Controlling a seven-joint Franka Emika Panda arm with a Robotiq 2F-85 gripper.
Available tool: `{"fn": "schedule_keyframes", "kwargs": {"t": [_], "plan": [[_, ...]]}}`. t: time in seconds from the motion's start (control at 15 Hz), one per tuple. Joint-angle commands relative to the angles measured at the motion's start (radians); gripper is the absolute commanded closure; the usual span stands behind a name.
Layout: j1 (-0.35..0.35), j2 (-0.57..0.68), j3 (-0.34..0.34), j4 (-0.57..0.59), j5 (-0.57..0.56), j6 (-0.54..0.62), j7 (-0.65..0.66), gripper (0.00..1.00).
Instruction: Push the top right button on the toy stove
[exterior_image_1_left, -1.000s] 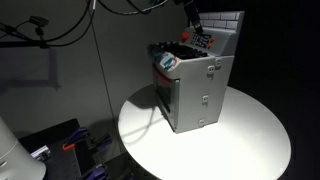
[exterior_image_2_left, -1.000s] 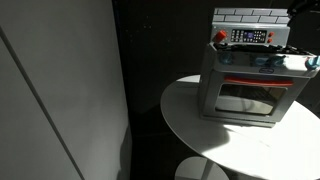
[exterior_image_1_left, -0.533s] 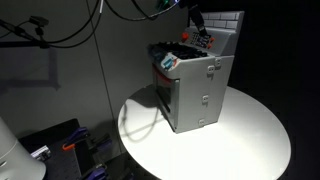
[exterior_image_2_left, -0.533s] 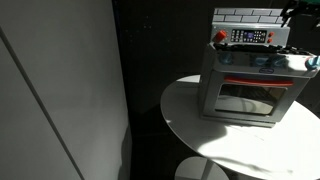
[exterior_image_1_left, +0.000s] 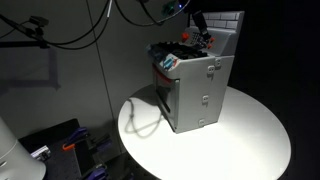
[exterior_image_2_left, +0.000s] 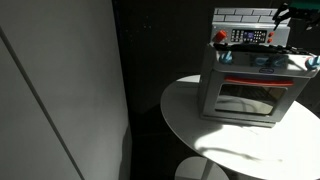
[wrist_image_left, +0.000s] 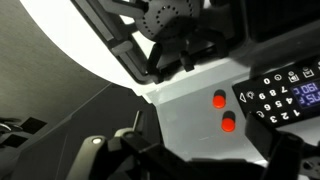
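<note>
Showing a small grey box-shaped toy stove (exterior_image_1_left: 197, 92) (exterior_image_2_left: 250, 70), standing upright on a round white table (exterior_image_1_left: 250, 140).
Facing forward with the oven door (exterior_image_2_left: 248, 98) shut, rising to a white brick-pattern back panel (exterior_image_2_left: 250, 15), showing two round red buttons (wrist_image_left: 219, 99) in the wrist view.

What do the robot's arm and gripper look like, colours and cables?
The gripper is black and blocky, hard to separate from the dark background in an exterior view, with a small teal-green patch just above it. Black cables loop down nearby. In the wrist view its fingers are black angular links with one grey round fastener. No markings are readable.
</note>
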Motion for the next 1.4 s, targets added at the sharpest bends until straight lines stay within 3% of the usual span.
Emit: {"fn": "schedule_keyframes", "kwargs": {"t": [0.0, 1.33], "plan": [[0.029, 0.045, -0.033, 0.062, -0.02, -0.017, 0.033, 0.0], [0.062, 0.087, -0.081, 0.106, -0.004, -0.049, 0.061, 0.0]]}}
